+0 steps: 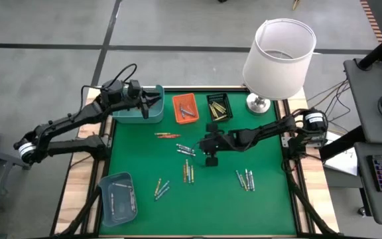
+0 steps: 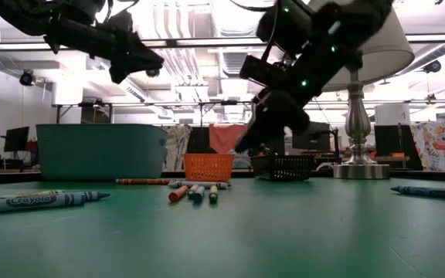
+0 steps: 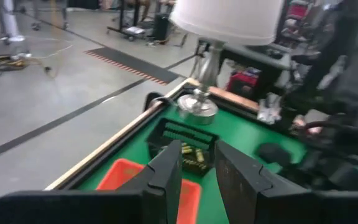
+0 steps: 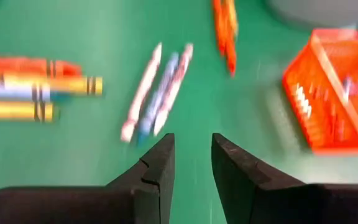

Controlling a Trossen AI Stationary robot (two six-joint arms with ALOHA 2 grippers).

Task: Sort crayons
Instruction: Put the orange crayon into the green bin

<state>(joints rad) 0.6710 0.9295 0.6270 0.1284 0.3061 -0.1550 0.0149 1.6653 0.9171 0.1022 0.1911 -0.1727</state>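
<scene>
Your lamp [image 1: 278,53] is hiding the table corner behind it. Beside it, the black tray [image 1: 219,107] is holding yellow crayons [image 1: 217,110], the orange tray [image 1: 185,108] grey ones. Your left gripper [image 1: 156,98] and right gripper [image 1: 199,144] are both showing a narrow empty gap, with loose crayons [image 1: 185,150] lying well apart from the lamp.

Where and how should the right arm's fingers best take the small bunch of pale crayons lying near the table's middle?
Probably from straight above, one crayon at mid-length. The pale crayons lie flat, side by side and nearly touching, so the fingers should span a stick's thin width, taking an outer one first. The right gripper, open and empty, hovers beside them.
</scene>
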